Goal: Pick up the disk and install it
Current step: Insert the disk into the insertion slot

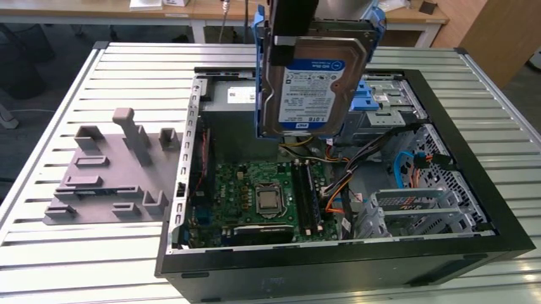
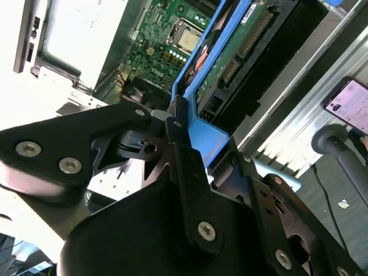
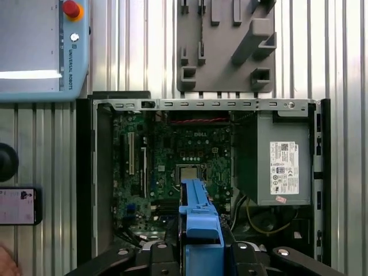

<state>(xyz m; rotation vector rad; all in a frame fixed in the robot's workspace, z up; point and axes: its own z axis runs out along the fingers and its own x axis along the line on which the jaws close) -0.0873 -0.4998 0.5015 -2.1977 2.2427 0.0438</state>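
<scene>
Item: disk (image 1: 315, 85), upright, label outward, clamped in the hand (image 2: 177, 125), hanging above the open computer case (image 1: 338, 266). Risk (my guess): a slip drops it onto the motherboard (image 1: 245, 190) or cables (image 1: 336, 185).

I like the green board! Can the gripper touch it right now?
Probably not. The gripper is shut on the disk, which hangs below it over the open case, so the disk would meet the green board first.
</scene>
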